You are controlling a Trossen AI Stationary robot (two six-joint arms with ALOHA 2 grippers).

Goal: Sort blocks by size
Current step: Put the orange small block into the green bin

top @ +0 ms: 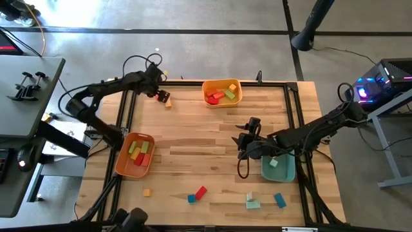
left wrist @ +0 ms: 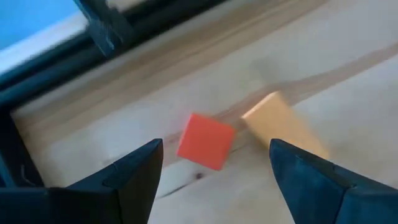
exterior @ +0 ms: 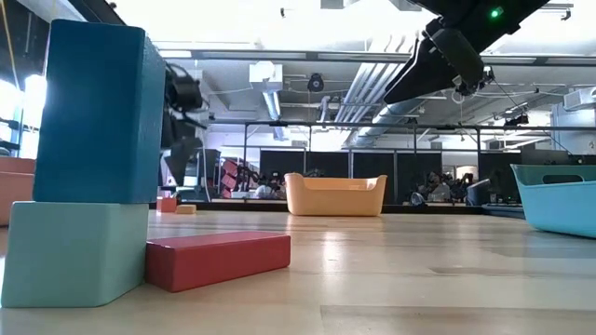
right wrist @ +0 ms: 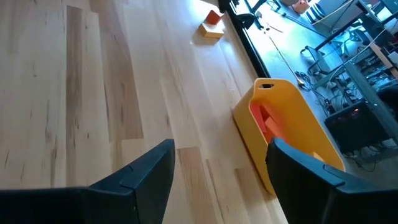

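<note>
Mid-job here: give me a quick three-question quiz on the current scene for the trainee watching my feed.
1. True or false: the left gripper is shut on the red cube.
2. Which tray sits nearest the right gripper? A) orange tray B) teal tray C) yellow tray
3. Fill in: in the low view, the blue block stands on a ____ block.

Key
1. False: it is open, the cube lying on the table beside a tan block.
2. B, the teal tray.
3. Teal.
</note>
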